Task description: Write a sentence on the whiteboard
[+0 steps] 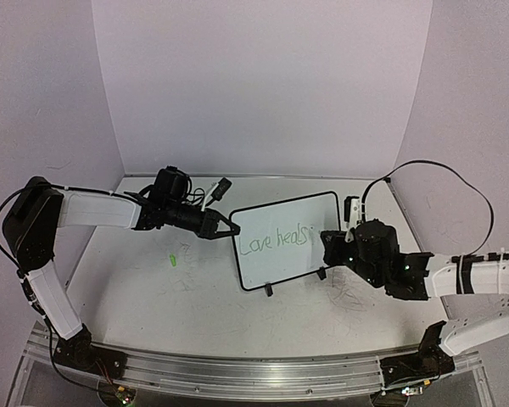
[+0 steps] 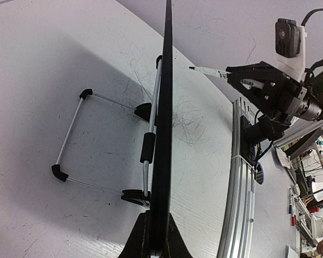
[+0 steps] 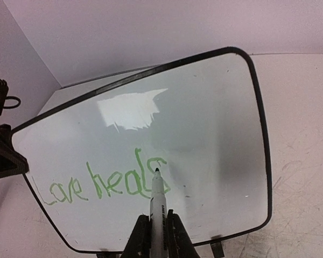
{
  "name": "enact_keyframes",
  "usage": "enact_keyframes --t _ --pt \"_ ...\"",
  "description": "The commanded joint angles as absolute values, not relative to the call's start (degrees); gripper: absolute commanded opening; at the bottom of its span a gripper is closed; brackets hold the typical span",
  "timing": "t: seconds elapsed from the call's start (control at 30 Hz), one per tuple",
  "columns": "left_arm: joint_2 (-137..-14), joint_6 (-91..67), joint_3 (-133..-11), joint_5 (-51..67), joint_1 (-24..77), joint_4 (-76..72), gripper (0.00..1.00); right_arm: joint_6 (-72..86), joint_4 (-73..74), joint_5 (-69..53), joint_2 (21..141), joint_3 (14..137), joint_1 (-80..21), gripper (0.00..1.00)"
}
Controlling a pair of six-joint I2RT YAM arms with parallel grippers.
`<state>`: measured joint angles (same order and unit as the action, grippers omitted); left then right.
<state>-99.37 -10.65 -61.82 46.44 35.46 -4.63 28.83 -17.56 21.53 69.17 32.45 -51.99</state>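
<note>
Top external view shows the left hand (image 1: 229, 231) at the left edge of the whiteboard (image 1: 305, 219), its fingers pressed together on the black frame. The left wrist view confirms this: the board appears edge-on, pinched between the two fingers, with a wire stand (image 2: 70, 140) propping it from behind. The whiteboard stands tilted on the surface (image 1: 153, 288), about midway between the two arms. A small green mark (image 1: 174, 259) lies on the surface to the board's left.

Across the board's lower part, green letters (image 3: 107, 185) read "Love heals", running from near the left edge past the middle. The right third of the board is bare. At the right end of the writing, the tip of a marker (image 3: 158, 201) is just off the board at the final "s". The right hand (image 3: 156, 231) pinches that marker from below the lettering, fingers tight round the barrel, in front of the board's lower right part.

By my judgement the task is well under way. Two words are down and may already pass as a short sentence. Whether more is meant I cannot tell, but there is room to the right of the "s".
</note>
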Motion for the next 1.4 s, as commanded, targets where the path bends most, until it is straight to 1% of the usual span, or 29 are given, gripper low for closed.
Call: enact_keyframes --t 0.0,0.37,1.0,1.37 --pt "-97.8 -10.5 -63.6 47.7 35.9 -2.8 0.0 27.0 -17.4 23.4 69.9 33.2 -50.7 0.0" --pt "-97.2 -10.3 -63.4 47.7 35.9 -2.7 0.0 27.0 -18.8 22.8 73.4 35.0 -48.8 0.0" --pt "-97.3 -10.1 -63.5 47.9 35.9 -2.5 0.0 26.1 -21.1 23.0 75.5 35.3 -47.8 0.0" --pt "-97.4 -10.0 -63.5 47.9 35.9 -2.4 0.0 25.4 -21.6 20.9 75.7 35.6 -47.8 0.0"
